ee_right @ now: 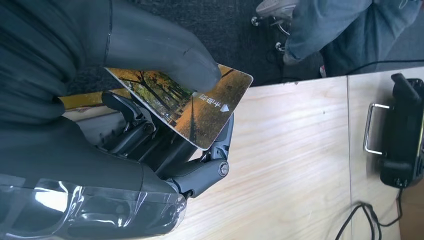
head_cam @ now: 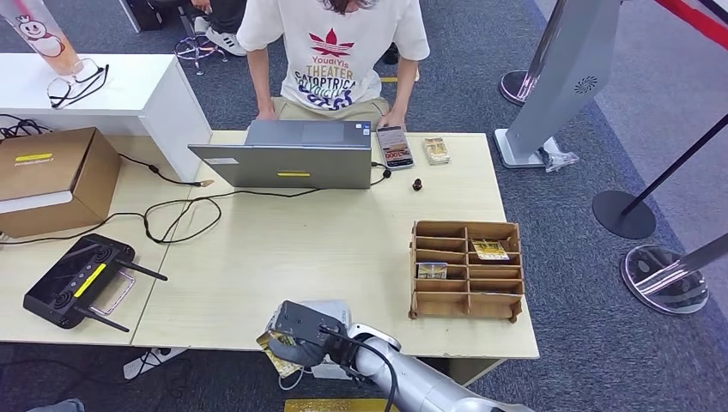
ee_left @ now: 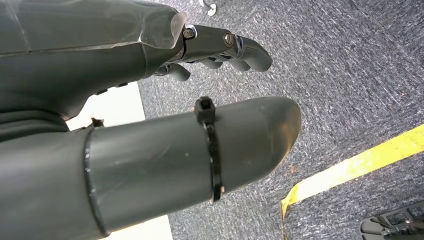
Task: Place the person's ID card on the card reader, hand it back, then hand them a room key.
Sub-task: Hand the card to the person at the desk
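My right hand [head_cam: 302, 333] hovers at the near edge of the table, thumb and fingers pinching a card [ee_right: 200, 112] printed with autumn trees; the card [head_cam: 280, 358] pokes out below the hand. A pale flat device [head_cam: 337, 309], probably the card reader, lies just behind the hand and is partly hidden by it. A wooden organizer [head_cam: 466, 269] at the right holds cards in two slots. The person [head_cam: 333, 53] sits across the table behind a grey laptop [head_cam: 288, 154]. My left hand [ee_left: 220, 50] hangs over the carpet with nothing in it, thumb apart from its fingers.
A phone [head_cam: 395, 146] and another card [head_cam: 436, 150] lie by the person's hands at the far edge. A black remote controller and cables sit at the left, with a cardboard box [head_cam: 53, 178] beyond. Stanchion bases stand on the carpet at the right.
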Tool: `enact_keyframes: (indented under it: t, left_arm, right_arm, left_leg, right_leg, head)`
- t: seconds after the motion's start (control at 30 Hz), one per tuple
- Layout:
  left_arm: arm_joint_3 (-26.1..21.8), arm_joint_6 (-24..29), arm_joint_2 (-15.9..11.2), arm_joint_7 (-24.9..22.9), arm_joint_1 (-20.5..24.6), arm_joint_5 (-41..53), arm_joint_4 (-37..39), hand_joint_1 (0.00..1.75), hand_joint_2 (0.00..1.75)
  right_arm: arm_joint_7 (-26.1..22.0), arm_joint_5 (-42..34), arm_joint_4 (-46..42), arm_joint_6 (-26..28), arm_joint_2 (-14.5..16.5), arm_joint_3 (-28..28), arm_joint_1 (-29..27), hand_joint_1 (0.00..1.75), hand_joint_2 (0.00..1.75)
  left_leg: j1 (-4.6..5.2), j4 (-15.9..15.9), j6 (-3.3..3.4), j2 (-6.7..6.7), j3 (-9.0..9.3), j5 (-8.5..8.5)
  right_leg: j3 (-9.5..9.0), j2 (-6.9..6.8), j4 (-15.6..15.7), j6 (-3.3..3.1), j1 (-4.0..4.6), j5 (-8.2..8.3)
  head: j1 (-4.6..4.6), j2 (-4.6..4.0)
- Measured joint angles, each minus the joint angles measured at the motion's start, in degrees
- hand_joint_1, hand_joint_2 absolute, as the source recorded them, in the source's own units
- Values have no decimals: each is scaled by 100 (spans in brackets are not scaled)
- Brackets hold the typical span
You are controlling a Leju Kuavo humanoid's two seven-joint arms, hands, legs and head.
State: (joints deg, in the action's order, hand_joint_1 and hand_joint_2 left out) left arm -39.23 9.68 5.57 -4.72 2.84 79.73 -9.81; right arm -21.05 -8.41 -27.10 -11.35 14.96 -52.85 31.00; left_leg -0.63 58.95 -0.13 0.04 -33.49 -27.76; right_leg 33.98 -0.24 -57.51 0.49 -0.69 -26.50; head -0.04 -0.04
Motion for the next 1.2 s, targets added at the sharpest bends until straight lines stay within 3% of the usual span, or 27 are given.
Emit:
enact_keyframes:
  t: [1.2]
  left_arm:
    - [-1,3,17,-69,12,136,0,0,0]
  right_arm:
    - [-76,-132,222,246,14,-97,107,175,175]
  left_leg:
    - [1,0,0,0,3,0]
  right_leg:
    - [-2,1,0,0,0,0]
  head:
    - [0,0]
